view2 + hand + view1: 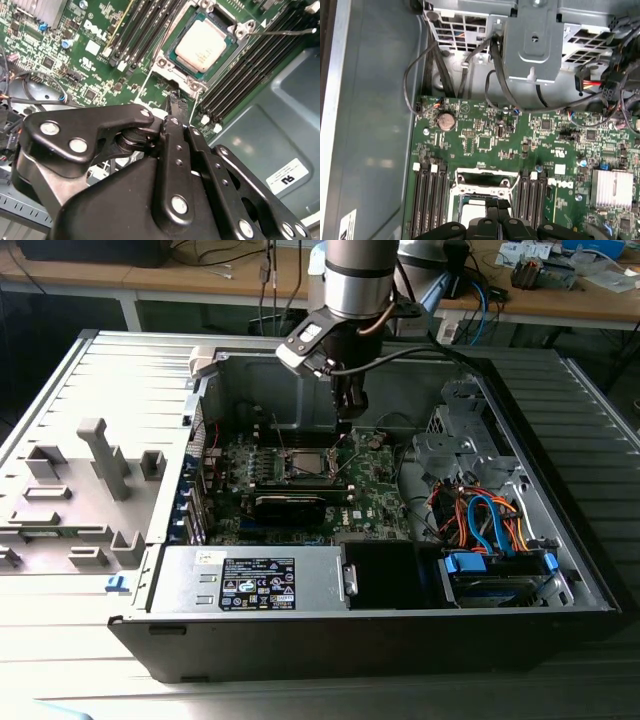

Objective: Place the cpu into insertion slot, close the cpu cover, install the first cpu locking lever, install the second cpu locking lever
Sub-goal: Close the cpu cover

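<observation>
Black linkage bars of the gripper (173, 100) sit closest in the second wrist view. Its jaws are clenched tip to tip with nothing between them, and the tips are close to one edge of the insertion slot (169, 50). One cpu (202, 44) lies flat inside that slot with its pale metal top bare, and the cpu cover (481, 190) lies down around it as a silver frame. One thin wire lever (287, 31) juts out over the neighbouring slots; I cannot tell whether it is latched. Two banks of long black memory slots (430, 200) flank the socket, one on each side, on the green circuit board (485, 140). That board also carries one round coin battery (446, 120) and one finned silver heatsink (611, 187). In the exterior view, one arm (355, 280) reaches down into one open computer case (350, 640), which lies on its side on a grey ribbed bench (590, 420). Inside the case are one labelled power supply box (255, 580), one blue-handled drive bay (495, 575) and a bundle of orange and blue cables (480, 520). A cluster of grey moulded blocks (95, 455) stands on the bench at the exterior view's left. Behind everything runs a light wooden worktop (200, 285) strewn with cables.
</observation>
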You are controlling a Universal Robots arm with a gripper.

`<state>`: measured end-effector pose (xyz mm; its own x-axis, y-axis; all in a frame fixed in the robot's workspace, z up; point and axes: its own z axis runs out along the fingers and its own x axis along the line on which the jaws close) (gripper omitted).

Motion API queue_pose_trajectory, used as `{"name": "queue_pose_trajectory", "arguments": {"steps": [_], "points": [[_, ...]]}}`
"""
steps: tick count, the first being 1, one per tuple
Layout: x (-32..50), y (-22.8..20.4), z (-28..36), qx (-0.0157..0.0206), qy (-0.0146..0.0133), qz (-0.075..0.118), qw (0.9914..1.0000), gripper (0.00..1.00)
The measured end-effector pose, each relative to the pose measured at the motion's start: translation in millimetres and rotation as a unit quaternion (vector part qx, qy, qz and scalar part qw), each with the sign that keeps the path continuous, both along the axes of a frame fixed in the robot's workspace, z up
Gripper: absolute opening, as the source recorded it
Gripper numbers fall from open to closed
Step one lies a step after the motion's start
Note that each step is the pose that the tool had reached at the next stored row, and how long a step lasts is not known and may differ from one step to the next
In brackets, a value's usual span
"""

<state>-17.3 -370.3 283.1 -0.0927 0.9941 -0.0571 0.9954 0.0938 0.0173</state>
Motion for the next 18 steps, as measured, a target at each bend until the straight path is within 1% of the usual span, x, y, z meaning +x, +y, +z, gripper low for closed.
{"name": "queue_pose_trajectory", "arguments": {"steps": [3, 4, 7, 11, 15, 18], "points": [[4.8, 0.0, 0.0, 0.0000, 0.0001, 0.000, 1.00000, 0.11], [9.0, 0.0, 0.0, 0.0000, 0.0003, 0.000, 1.00000, 0.11], [14.1, 0.0, -0.2, 0.0000, 0.0008, 0.000, 1.00000, 0.11], [26.9, 0.0, -0.6, 0.0000, 0.0023, 0.000, 1.00000, 0.11], [33.9, 0.0, -1.5, 0.0000, 0.0035, 0.000, 0.99999, 0.11], [40.1, 0.0, -3.2, 0.0000, 0.0053, 0.000, 0.99999, 0.11]]}}
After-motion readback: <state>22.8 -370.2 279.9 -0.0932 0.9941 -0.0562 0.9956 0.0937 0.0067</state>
